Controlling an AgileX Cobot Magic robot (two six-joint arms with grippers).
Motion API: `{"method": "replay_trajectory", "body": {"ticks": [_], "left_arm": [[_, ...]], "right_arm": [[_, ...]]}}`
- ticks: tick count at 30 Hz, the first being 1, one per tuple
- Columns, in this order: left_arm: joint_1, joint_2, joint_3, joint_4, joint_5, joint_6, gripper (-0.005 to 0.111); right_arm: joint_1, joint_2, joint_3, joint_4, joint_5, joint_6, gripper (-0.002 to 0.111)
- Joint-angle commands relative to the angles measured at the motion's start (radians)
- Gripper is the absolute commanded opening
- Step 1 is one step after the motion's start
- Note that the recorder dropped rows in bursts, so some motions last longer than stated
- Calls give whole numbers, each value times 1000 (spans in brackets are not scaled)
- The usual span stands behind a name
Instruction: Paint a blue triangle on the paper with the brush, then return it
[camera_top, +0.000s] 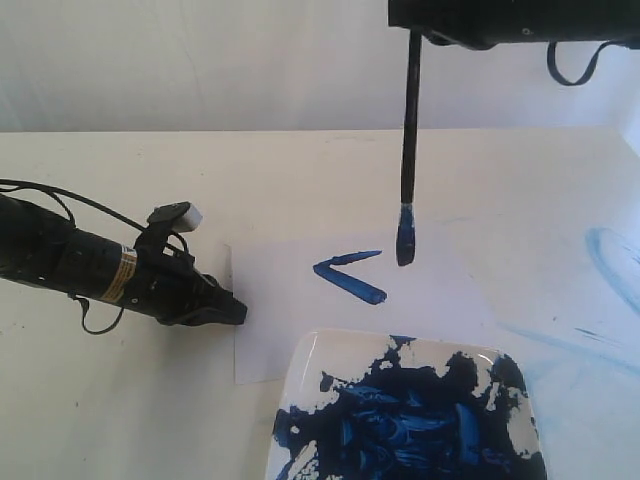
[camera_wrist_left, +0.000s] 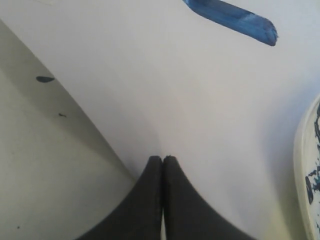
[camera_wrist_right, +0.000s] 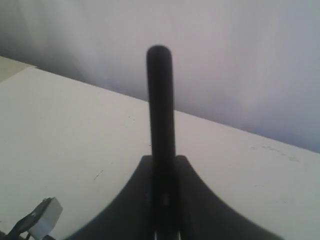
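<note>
Our right tool (camera_top: 418, 30) grips the brush (camera_top: 408, 140) upright, its blue tip over the paper (camera_top: 270, 340), just beside the blue triangle (camera_top: 350, 283) — two strokes so far. Our left tool (camera_top: 238, 312), jaws closed, rests on the paper's edge — toward the bench's (camera_top: 100, 400) left side.
</note>
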Motion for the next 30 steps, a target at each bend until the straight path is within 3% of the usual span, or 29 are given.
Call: {"method": "replay_trajectory", "body": {"ticks": [1, 11, 26, 30], "left_arm": [[1, 1, 2, 18, 54, -7, 0], [79, -2, 2, 18, 6, -25, 0], [62, -138, -45, 18, -107, -2, 0], [38, -139, -92, 18, -24, -55, 0]], "right_arm": [[-10, 69, -15, 142, 100, -134, 0], [-10, 160, -20, 220, 121, -249, 0], [-10, 183, -22, 294, 71, -274, 0], [-10, 183, -22, 294, 71, -272, 0]]}}
